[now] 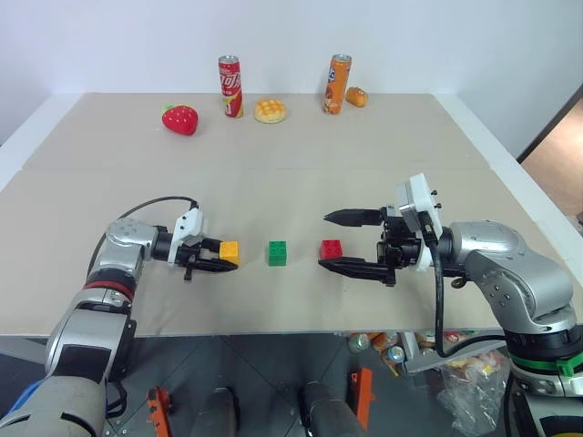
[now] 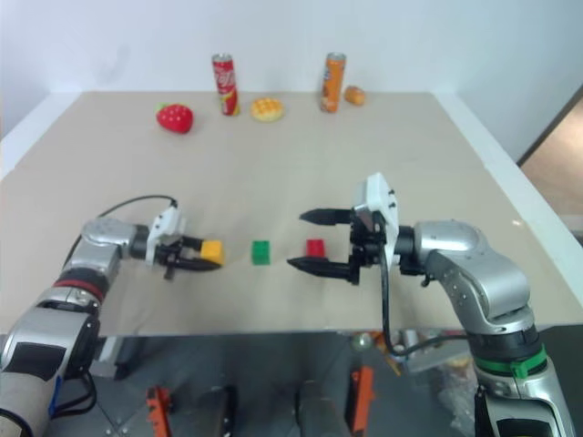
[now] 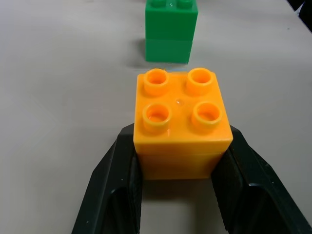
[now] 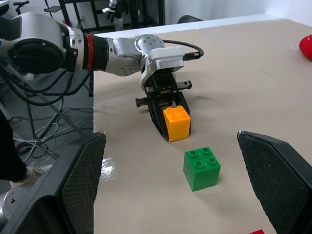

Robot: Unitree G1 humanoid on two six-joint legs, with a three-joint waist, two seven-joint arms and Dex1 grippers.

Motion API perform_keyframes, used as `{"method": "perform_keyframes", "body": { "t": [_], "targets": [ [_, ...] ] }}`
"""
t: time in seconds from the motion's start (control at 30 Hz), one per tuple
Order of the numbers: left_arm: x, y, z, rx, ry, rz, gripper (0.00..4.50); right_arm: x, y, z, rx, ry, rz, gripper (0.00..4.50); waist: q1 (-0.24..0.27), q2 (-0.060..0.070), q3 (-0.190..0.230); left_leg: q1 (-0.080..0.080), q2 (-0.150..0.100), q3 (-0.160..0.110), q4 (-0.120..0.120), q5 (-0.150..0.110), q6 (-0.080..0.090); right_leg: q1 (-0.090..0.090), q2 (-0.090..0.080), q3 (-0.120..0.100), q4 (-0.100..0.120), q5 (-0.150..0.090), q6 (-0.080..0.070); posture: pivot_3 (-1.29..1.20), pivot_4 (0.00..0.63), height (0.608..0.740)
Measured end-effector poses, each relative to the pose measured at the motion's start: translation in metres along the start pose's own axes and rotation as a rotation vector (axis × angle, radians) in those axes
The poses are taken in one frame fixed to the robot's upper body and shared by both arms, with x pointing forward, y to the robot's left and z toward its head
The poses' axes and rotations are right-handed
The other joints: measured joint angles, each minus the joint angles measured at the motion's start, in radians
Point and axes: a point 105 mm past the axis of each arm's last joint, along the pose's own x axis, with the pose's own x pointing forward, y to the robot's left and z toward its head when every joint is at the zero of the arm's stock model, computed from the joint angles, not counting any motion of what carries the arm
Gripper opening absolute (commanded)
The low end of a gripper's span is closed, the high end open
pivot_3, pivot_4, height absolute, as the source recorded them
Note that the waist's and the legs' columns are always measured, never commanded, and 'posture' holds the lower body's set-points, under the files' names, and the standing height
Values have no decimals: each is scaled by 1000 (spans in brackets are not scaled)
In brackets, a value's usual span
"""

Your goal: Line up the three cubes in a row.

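We see a wide beige table (image 1: 291, 173) under everything. Above its near half, our right gripper (image 1: 339, 240) hangs with its two black fingers spread far apart, one finger behind the red cube (image 1: 331, 248) and one in front of it, gripping nothing. Our left gripper (image 1: 219, 256) is clamped on the yellow-orange cube (image 1: 230, 251); in the left wrist view its black fingers (image 3: 119, 180) press against the two sides of that cube, which sits studs up on the table.

At the far edge stand two drink cans: a red can (image 1: 230, 86) with white script lettering we cannot read, and an orange can (image 1: 336, 84) whose label is too small to make out. Between them lies a yellow bun-shaped toy (image 1: 270, 111); a red strawberry toy (image 1: 180, 119) sits left of the red can, and a small orange object (image 1: 357, 96) just right of the orange can.

The three cubes lie in a left-to-right line near the front: yellow-orange on the left, the green cube (image 1: 277, 253) in the middle, red on the right, each apart from its neighbour.
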Motion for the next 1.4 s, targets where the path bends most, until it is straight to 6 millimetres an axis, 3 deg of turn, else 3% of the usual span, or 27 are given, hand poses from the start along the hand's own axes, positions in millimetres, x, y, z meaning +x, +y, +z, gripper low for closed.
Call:
{"method": "perform_keyframes", "body": {
  "t": [0.27, 0.3, 0.53, 0.77, 1.1, 1.3, 1.4],
  "targets": [
    [-1, 0, 0, 13, 2, 3, 1333, 0, 0, 0, 3, -2, -1, 4500, 0, 0, 0, 0, 0, 0, 0, 0, 0, 0, 0, 0, 0, 0, 0, 0, 150, 740],
    [-1, 0, -1, 14, 3, 4, 2336, 0, 0, 0, 3, -2, -1, 4500, 0, 0, 0, 0, 0, 0, 0, 0, 0, 0, 0, 0, 0, 0, 0, 0, 150, 740],
    [-4, 6, -1, 33, -7, 81, 4435, 0, 0, 1, 2, -2, 0, 4500, 0, 0, 0, 0, 0, 0, 0, 0, 0, 0, 0, 0, 0, 0, 0, 0, 150, 740],
    [-13, 4, -4, 28, -1, 83, 4435, 2, -2, 9, -25, -10, 10, 4500, -1, 0, 0, 0, 0, 0, 0, 0, 0, 0, 0, 0, 0, 0, 0, 0, 150, 740],
    [-45, -8, -12, -11, 28, 103, 4435, 3, -9, 10, -38, -10, 30, 4500, -2, 0, 0, 0, 1, -1, 0, 0, 0, -1, 1, -1, 1, 0, -1, 0, 150, 740],
    [-93, 17, 18, -129, -171, 430, 4435, 8, -12, 5, -45, -14, 19, 4500, -2, 0, 0, 0, 1, -1, 0, 0, 0, 0, 0, -2, 1, 0, 0, 0, 150, 740],
    [-118, 20, 15, -238, -241, 665, 4435, 6, -31, -8, -37, 4, -100, 4500, -3, 0, 0, 1, 1, -1, 0, 0, 0, 0, 0, -2, 1, 0, 0, 0, 150, 740]
  ]
}}
